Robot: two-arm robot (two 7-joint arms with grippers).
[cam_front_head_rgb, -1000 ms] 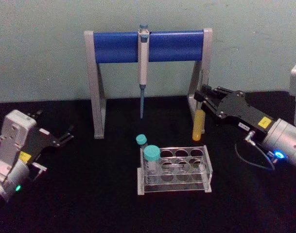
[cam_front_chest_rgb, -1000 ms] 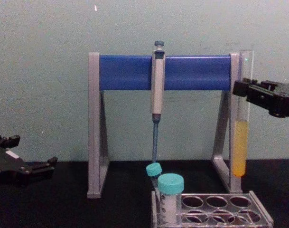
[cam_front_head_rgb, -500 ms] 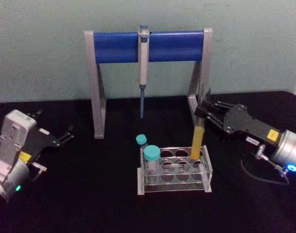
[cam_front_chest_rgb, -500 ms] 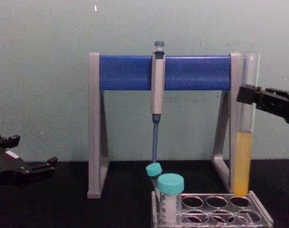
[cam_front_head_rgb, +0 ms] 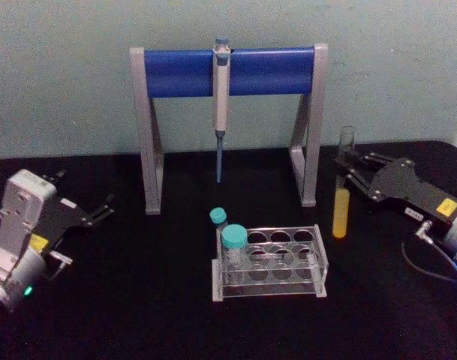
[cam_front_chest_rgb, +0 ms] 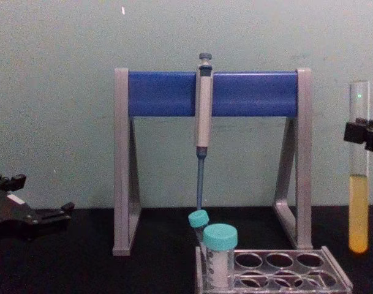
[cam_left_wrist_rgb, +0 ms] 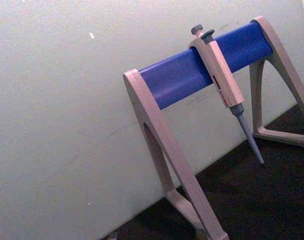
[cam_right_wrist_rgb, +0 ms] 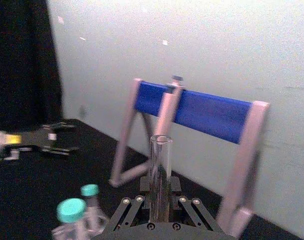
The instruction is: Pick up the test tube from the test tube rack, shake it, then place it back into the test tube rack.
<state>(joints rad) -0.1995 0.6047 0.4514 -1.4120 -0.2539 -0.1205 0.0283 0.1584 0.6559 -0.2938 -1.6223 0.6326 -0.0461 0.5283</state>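
While my right gripper [cam_front_head_rgb: 345,174] grips the test tube [cam_front_head_rgb: 340,216] near the desk's right edge, probably mid-shake, next comes aligning it over the test tube rack [cam_front_head_rgb: 272,279]; left gripper [cam_front_head_rgb: 84,193] idles open.

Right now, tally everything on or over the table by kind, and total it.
test tube: 1
teal-capped tubes: 2
test tube rack: 1
pipette: 1
pipette stand: 1
hands: 2, the right hand gripping the test tube, the left hand idle at the left
Total: 8

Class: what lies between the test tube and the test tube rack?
Head view: only bare table separates the test tube, in the right gripper, from the test tube rack.
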